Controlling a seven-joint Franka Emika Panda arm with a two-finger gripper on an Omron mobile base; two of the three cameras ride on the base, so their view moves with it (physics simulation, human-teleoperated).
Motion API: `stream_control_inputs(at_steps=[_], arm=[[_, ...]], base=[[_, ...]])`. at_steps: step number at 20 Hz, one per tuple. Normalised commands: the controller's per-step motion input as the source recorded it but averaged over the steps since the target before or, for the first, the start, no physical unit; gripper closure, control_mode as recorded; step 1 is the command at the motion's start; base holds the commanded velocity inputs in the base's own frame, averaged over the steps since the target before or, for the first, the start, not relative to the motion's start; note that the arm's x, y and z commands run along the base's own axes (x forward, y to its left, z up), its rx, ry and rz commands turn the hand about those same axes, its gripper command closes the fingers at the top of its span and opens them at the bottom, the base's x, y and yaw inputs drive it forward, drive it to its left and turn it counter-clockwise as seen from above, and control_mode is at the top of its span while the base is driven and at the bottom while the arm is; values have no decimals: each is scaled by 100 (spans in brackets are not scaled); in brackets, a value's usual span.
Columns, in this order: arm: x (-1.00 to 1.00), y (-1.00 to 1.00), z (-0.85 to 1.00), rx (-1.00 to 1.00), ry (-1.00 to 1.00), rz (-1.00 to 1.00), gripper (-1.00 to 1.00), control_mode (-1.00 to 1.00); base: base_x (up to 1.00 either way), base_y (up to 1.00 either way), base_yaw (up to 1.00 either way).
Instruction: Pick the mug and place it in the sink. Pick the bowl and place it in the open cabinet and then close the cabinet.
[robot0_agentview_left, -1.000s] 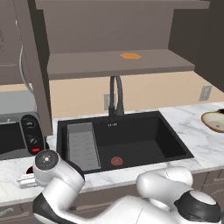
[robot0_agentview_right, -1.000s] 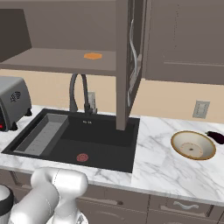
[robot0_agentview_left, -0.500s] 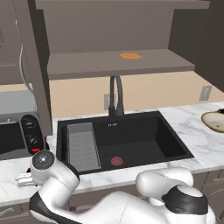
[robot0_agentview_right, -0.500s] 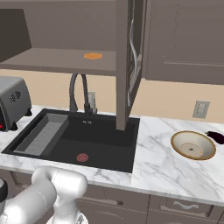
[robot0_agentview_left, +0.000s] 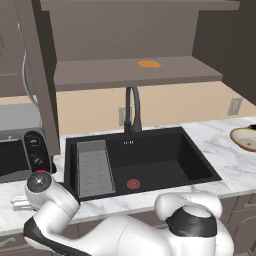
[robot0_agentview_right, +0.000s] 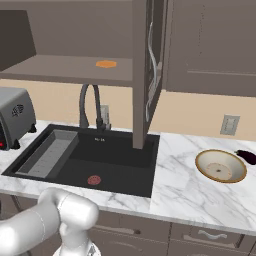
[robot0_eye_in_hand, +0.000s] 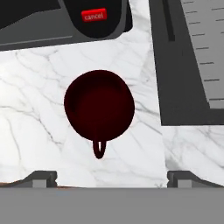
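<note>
The dark red mug (robot0_eye_in_hand: 99, 107) stands upright on the white marble counter, its small handle toward my hand. My gripper (robot0_eye_in_hand: 113, 179) hangs above the counter just short of it, open, one fingertip on each side and nothing between them. Just right of the mug in the hand view lies the black sink (robot0_agentview_left: 165, 165) with its grey ribbed tray (robot0_agentview_left: 94, 167); the sink (robot0_agentview_right: 120, 155) also shows from the right side. The tan bowl (robot0_agentview_right: 220, 166) rests on the counter far to the right, its edge (robot0_agentview_left: 245, 139) at the frame's border. The cabinet (robot0_agentview_left: 135, 75) above the sink has both doors swung open.
A grey toaster oven (robot0_agentview_right: 15, 117) with a red button (robot0_eye_in_hand: 93, 16) stands just beyond the mug. A dark faucet (robot0_agentview_left: 132, 110) rises behind the sink. An open cabinet door (robot0_agentview_right: 147, 70) hangs over the sink's right side. A dark eggplant (robot0_agentview_right: 247, 156) lies by the bowl.
The arm's wrist has swung a little further left over the counter's left end. Mug, bowl and cabinet doors have not moved.
</note>
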Motion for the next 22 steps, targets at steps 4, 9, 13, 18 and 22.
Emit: stream_control_inputs(at_steps=[4, 9, 13, 18, 22], arm=[[13, 33, -19, 0, 0, -6, -100, -100], [15, 23, -22, 0, 0, -5, -100, -100], [23, 16, -27, 0, 0, -3, -100, -100], [10, 6, -23, 0, 1, -1, -100, -100], [7, 1, -19, 0, 5, 0, -100, -100]], base=[[0, 0, 0], [0, 0, 0], [0, 0, 0], [0, 0, 0], [0, 0, 0]])
